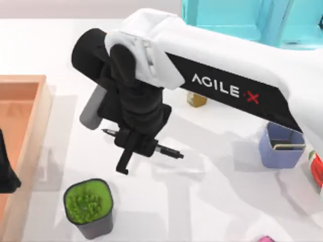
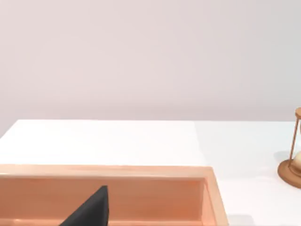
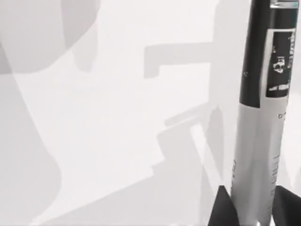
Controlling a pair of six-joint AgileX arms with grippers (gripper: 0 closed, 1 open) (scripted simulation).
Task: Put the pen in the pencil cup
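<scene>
The pen [image 1: 169, 151] is a slim black marker lying level, its pointed tip toward the table's left. My right gripper [image 1: 135, 142] is shut on its middle, left of the table's centre. In the right wrist view the pen [image 3: 261, 94] shows its black barrel and pale printed band, running away from the dark fingertips [image 3: 221, 209] of my right gripper [image 3: 254, 212]. The pencil cup [image 1: 280, 146], lavender-blue and square, stands far to the right, partly under my right arm. My left gripper [image 1: 5, 174] is parked over the wooden tray [image 1: 35, 126] at the left edge.
A dark grey pot of green plant [image 1: 88, 206] stands just in front of the held pen. The grey cylinder [image 1: 90, 113] behind it is part of my right gripper. A small yellowish object [image 1: 196, 99] sits under the right arm, a red-and-white item [image 1: 316, 171] at the right edge. The left wrist view shows an hourglass [image 2: 292, 160].
</scene>
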